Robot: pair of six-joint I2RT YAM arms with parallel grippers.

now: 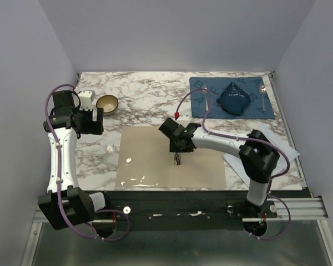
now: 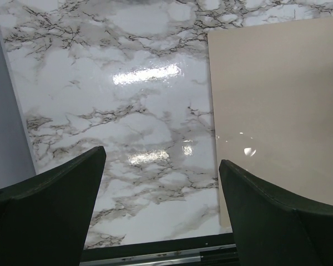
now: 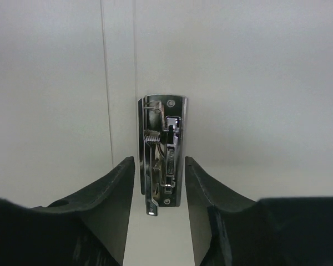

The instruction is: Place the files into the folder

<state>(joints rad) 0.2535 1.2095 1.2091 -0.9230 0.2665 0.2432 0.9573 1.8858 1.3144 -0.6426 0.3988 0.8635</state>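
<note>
The tan folder [image 1: 155,160] lies open and flat on the marble table, with its metal clip [image 1: 178,160] at the spine. My right gripper [image 1: 178,157] points down over the clip. In the right wrist view the jaws stand narrowly open on either side of the clip [image 3: 162,149], close to its edges and not pressing it. The white files [image 1: 280,145] lie at the right, partly under the right arm. My left gripper [image 1: 94,119] is raised at the left, open and empty. Its view [image 2: 162,160] shows marble and the folder's left edge [image 2: 277,94].
A blue placemat [image 1: 205,94] at the back right carries a dark blue folded napkin [image 1: 233,98] and a spoon [image 1: 263,91]. A gold bowl [image 1: 107,103] stands at the back left. The black rail runs along the near edge.
</note>
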